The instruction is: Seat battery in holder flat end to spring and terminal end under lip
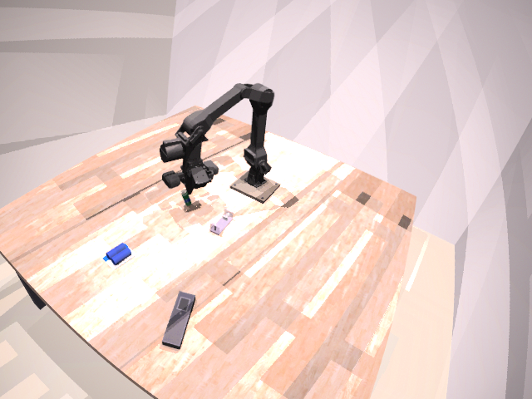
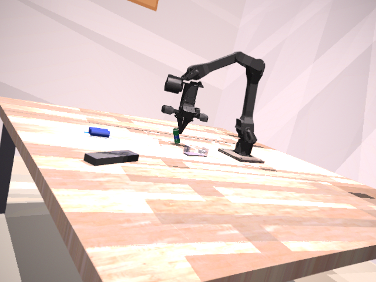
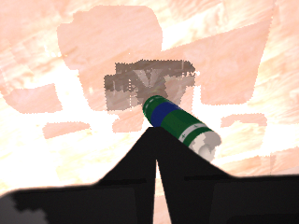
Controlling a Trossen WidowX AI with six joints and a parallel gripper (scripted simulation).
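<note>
Pushing my tool [image 3: 156, 161], fingers pressed together on nothing, against the upper part of the battery [image 3: 179, 122], which is tilting, ungrasped.

The top view looks down steeply from high off one corner of the desk [image 1: 326, 274]. The exterior view sits low — near a desk edge — facing the arm. The wrist view looks close past the hand [image 3: 156, 161]. All share the battery [image 3: 179, 122].

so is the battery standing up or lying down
Neither, it's tipping over, out of the holder. The battery leans to the left on the table in the exterior view, with the shut fingers against its top, holding nothing.
</note>
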